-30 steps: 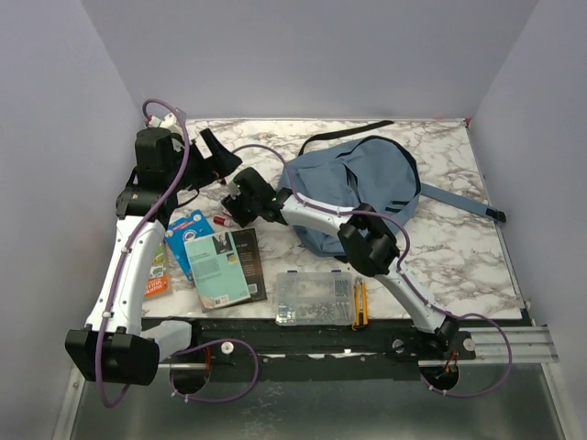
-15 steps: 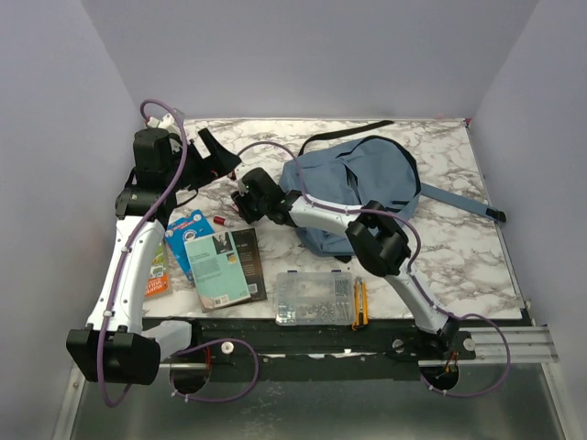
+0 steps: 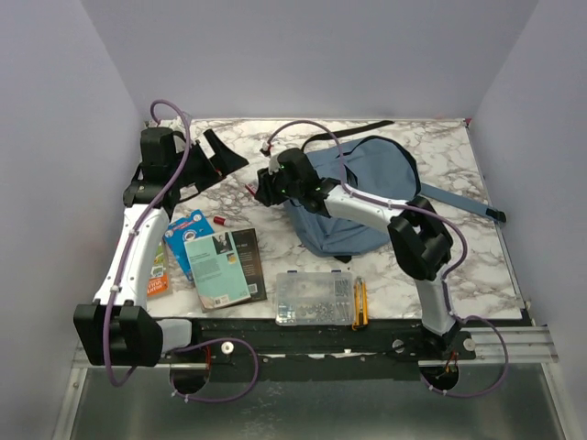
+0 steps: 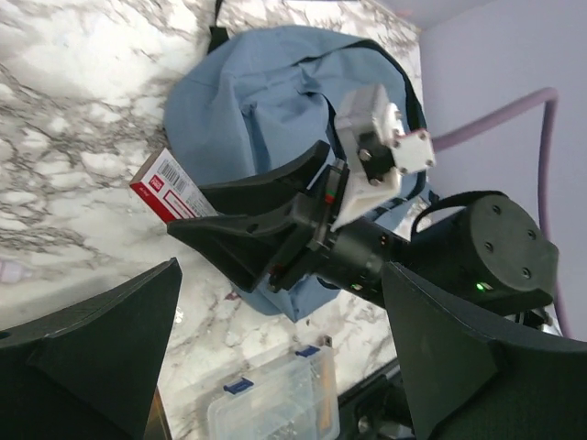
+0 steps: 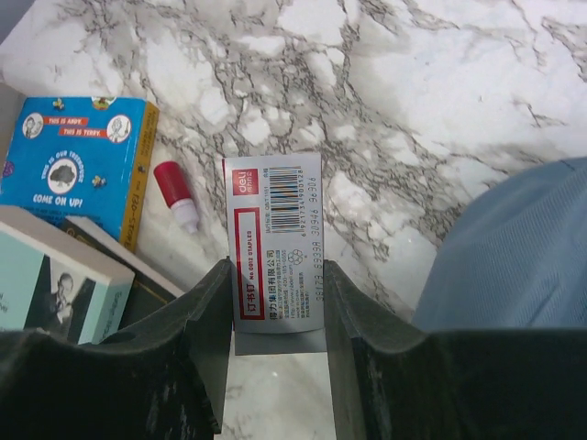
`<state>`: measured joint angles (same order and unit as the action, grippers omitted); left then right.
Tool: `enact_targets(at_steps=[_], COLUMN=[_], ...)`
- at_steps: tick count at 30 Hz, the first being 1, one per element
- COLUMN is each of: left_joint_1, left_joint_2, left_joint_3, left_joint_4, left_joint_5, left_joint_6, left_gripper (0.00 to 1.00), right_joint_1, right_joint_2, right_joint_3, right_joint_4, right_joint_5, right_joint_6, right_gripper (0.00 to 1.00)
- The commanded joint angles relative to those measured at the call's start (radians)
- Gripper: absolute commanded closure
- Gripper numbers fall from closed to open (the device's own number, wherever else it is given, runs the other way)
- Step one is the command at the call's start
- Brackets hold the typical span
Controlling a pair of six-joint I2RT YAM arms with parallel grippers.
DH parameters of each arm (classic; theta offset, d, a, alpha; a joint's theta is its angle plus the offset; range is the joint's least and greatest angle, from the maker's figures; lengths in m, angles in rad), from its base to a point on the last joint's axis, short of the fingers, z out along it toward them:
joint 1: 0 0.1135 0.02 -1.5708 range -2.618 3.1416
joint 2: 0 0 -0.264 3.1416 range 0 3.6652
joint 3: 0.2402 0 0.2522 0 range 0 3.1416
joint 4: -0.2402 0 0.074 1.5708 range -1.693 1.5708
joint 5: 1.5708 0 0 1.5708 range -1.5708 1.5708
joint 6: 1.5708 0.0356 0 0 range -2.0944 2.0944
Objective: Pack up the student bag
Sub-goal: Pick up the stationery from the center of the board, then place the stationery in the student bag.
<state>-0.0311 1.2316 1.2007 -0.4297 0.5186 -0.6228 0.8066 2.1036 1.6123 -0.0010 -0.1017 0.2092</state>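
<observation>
Bag (image 3: pixel 371 188): lies on far right half of desk (image 3: pixel 459 257).
Right fingers (image 5: pixel 213 307): clamped on staple box (image 5: pixel 275 243), just beside the bag's left edge.
Left fingers (image 4: pixel 92 348): spread wide, holding nothing, far left.

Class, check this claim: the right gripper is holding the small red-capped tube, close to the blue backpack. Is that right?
Not quite. The right gripper holds a small staple box, not the red-capped tube, which lies on the table next to a blue book. The right wrist view shows this. It is indeed close to the blue backpack.
</observation>
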Motion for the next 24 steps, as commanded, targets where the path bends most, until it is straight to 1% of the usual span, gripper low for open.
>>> enact_targets(at_steps=[1,4,6,9,13,17,24], left_joint_1=[0.020,0.022,0.022,0.022,0.022,0.021,0.000], left_joint_2=[0.076,0.124,0.158,0.199,0.216,0.230,0.243], left_joint_3=[-0.037,-0.072,-0.109,-0.136,-0.153,-0.165,-0.178], left_joint_4=[0.076,0.134,0.218,0.258,0.289,0.310,0.345], left_joint_5=[0.165,0.247,0.315,0.361,0.371,0.376,0.370], left_joint_6=[-0.084,-0.147,-0.208,-0.252,-0.276,-0.293,-0.315], left_gripper=[0.08,0.09,0.11,0.16,0.21,0.28,0.38], right_joint_1=[0.008,0.008,0.008,0.008,0.008,0.008,0.008], right_joint_2=[-0.121,-0.197,-0.235,-0.279,-0.304,-0.322,-0.293], right_joint_3=[-0.112,-0.183,-0.218,-0.264,-0.271,-0.275,-0.215], right_joint_4=[0.053,0.073,0.086,0.116,0.118,0.141,0.118], right_joint_5=[-0.033,-0.017,-0.025,-0.012,-0.005,0.005,-0.012], right_joint_6=[-0.027,-0.034,-0.031,-0.023,-0.007,0.031,0.096], right_gripper=[0.73,0.73,0.73,0.73,0.74,0.74,0.75])
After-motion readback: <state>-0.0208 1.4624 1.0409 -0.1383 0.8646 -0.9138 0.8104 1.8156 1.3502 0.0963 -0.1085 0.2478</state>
